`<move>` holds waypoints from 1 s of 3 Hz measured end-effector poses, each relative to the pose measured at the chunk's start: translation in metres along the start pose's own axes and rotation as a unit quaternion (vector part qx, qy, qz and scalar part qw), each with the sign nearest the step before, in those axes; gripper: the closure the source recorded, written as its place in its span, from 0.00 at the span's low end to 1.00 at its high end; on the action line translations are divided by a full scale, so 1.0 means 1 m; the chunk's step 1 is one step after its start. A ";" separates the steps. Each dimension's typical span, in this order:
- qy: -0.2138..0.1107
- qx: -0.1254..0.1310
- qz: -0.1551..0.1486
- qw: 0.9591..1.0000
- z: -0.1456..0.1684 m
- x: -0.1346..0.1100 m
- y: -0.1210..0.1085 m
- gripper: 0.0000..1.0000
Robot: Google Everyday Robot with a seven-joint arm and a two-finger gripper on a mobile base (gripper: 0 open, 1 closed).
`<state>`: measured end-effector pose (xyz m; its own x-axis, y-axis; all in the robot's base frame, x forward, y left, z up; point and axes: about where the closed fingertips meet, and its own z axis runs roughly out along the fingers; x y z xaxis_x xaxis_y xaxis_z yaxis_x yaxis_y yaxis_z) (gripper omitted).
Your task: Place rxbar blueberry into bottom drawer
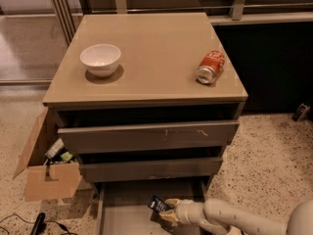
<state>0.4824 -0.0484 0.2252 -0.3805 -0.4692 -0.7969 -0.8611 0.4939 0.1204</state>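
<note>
The white robot arm reaches in from the lower right, and its claw (166, 212) sits low at the front of the cabinet, over the open bottom drawer (122, 218), a wide shallow grey tray pulled out beneath the two others. The claw is clenched on the rxbar blueberry (158, 204), a small flat dark navy wrapper with pale lettering, which stands tilted at the fingertips above the right half of the drawer floor; whether it touches the floor I cannot tell. Above, the middle drawer (151, 169) and the top drawer (146, 137) each stand slightly out. On the tan counter (156, 38) a white round bowl (100, 59) rests at the left and a red soda can (210, 67) lies on its side at the right, well apart. An open brown cardboard box (49, 179) stands on the speckled floor just left of the cabinet.
</note>
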 end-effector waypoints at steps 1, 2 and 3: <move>0.013 0.012 -0.012 1.000 0.019 0.004 -0.022 1.00; 0.023 0.022 -0.019 0.999 0.028 0.009 -0.034 1.00; 0.039 0.018 -0.014 0.999 0.042 0.034 -0.040 1.00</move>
<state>0.5183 -0.0536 0.1686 -0.3818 -0.5382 -0.7513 -0.8602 0.5044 0.0758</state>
